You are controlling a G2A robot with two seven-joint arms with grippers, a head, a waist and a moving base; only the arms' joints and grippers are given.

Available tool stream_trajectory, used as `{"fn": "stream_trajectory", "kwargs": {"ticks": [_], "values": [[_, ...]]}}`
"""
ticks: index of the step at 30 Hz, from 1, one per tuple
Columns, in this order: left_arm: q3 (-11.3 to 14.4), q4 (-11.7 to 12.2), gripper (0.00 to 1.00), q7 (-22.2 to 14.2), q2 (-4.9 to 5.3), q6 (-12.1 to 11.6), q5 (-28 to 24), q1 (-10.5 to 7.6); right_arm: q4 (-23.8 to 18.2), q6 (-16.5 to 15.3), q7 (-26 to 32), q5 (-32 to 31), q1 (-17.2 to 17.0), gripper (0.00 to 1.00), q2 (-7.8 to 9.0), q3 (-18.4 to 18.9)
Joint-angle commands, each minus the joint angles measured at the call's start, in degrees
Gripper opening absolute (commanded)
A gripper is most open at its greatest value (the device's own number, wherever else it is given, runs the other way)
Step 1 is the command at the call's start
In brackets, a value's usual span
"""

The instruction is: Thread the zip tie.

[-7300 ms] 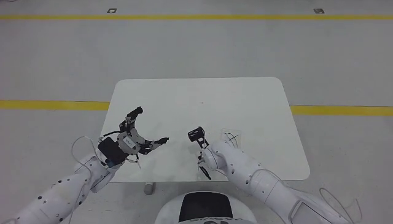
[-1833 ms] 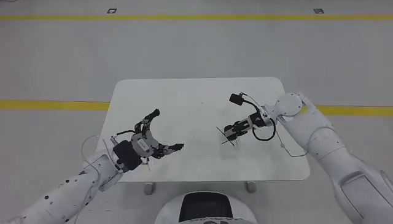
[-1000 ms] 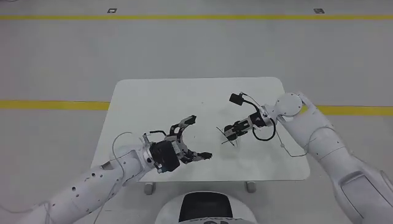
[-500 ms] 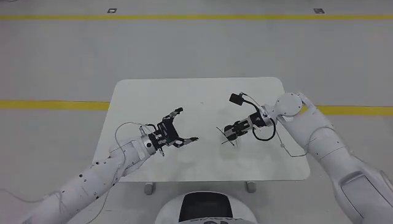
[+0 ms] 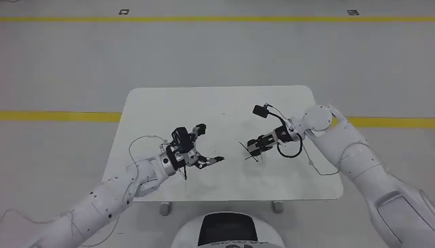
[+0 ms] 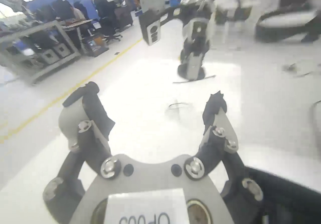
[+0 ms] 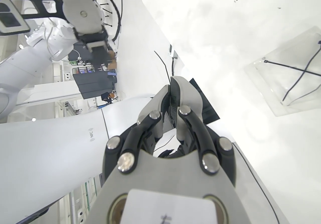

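Thin black plastic zip tie (image 5: 246,147) pinched in right gripper (image 5: 257,144), fingers pressed together on it, over white table (image 5: 224,109), right of centre. Tie judged light, springy, slick; best held near loose tail so tip stays steady for threading. Left gripper (image 5: 211,143) empty, fingers spread wide, facing tie. Since half second earlier, left gripper has shifted closer to tie; right arm barely moved.

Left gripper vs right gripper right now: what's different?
Jaws: the left gripper is spread wide and empty; the right gripper is shut on a black zip tie. Finger colour: left gripper wrapped in black, right gripper pale grey. Both hang over the white table, facing each other.
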Motion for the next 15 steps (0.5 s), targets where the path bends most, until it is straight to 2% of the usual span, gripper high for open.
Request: {"fn": "stream_trajectory", "kwargs": {"ticks": [1,2,3,10,12,15], "values": [[4.1,0.7,1.00,-2.8,-0.26,1.9,-8.9,-2.36,0.2,-0.2,0.4,0.0,0.1,0.00,0.05,0.1],[5.7,1.2,1.00,-4.3,-0.36,1.9,-11.5,-3.65,0.4,-0.2,0.5,-0.1,0.1,0.00,0.06,0.2],[7.0,1.8,1.00,-5.2,-0.41,1.9,-11.9,-5.30,0.5,-0.2,0.5,-0.6,0.2,0.00,0.08,0.2],[7.0,1.8,1.00,-5.2,-0.41,1.9,-11.9,-5.30,0.3,-0.2,0.0,-1.4,0.3,0.00,0.13,0.2],[6.7,2.0,1.00,-7.1,-0.55,1.9,-13.4,-5.18,-0.1,0.0,-1.4,-1.9,-0.2,0.00,0.12,0.1],[7.8,0.0,1.00,-9.9,-0.86,1.9,-16.3,-5.53,-1.0,-0.2,0.4,-0.8,-0.3,0.00,0.13,0.2]]}}
